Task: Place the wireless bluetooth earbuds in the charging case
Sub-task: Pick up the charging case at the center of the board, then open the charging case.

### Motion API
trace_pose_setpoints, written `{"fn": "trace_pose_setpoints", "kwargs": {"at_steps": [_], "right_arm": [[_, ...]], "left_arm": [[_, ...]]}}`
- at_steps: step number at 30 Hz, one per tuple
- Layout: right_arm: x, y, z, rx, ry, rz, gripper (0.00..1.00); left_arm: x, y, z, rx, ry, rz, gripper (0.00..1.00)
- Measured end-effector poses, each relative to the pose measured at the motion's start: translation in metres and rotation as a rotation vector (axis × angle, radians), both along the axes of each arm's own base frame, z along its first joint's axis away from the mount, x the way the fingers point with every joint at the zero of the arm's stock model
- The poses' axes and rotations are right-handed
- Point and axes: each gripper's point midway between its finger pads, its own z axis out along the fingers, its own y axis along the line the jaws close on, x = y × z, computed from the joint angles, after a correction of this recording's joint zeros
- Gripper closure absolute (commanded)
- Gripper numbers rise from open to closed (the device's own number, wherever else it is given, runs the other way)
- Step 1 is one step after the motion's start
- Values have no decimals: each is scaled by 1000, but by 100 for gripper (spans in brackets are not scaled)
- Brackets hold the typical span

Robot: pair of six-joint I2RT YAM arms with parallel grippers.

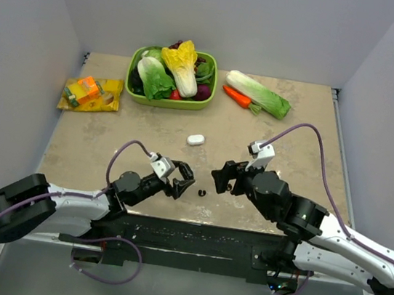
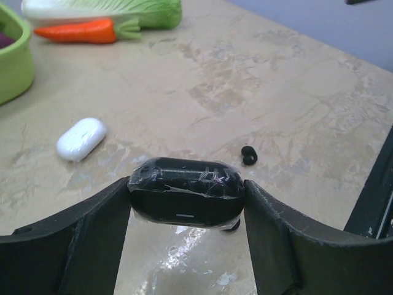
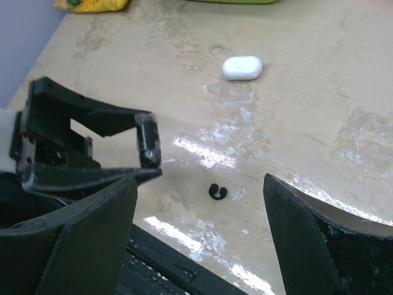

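My left gripper [image 1: 182, 178] is shut on a black charging case [image 2: 186, 192] wrapped in clear film, holding it by its ends well above the table; the case also shows in the right wrist view [image 3: 148, 142]. The tiny black earbuds [image 1: 201, 191] lie on the table as two separate small shapes, just right of the case [image 2: 249, 155]. One of them peeks from under the case's right end. My right gripper [image 1: 222, 178] is open wide and empty, with one earbud [image 3: 217, 192] on the table between its fingers.
A white oval case [image 1: 196, 139] lies at mid-table [image 2: 81, 139] [image 3: 242, 67]. At the back are a green bowl [image 1: 203, 103] of vegetables, a cabbage [image 1: 257, 94], a carrot [image 1: 236, 96] and a yellow snack pack [image 1: 91, 94]. The black base rail [image 1: 192, 235] runs along the near edge.
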Motion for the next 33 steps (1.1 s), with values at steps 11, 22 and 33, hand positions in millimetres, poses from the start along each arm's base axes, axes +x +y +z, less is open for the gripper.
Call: {"fn": "trace_pose_setpoints", "kwargs": {"at_steps": [11,22,33], "right_arm": [[-6,35,48,63,19,123,13],[-3,68,11,-73,99,197,14],[-3,65,14,-71,90,191,14]], "left_arm": [[-20,-30,39,-14,-288,-204,100],[-48,-39,91,-77,-496,-282,100],[-57,-38,107,-96,-563,-279,100]]}}
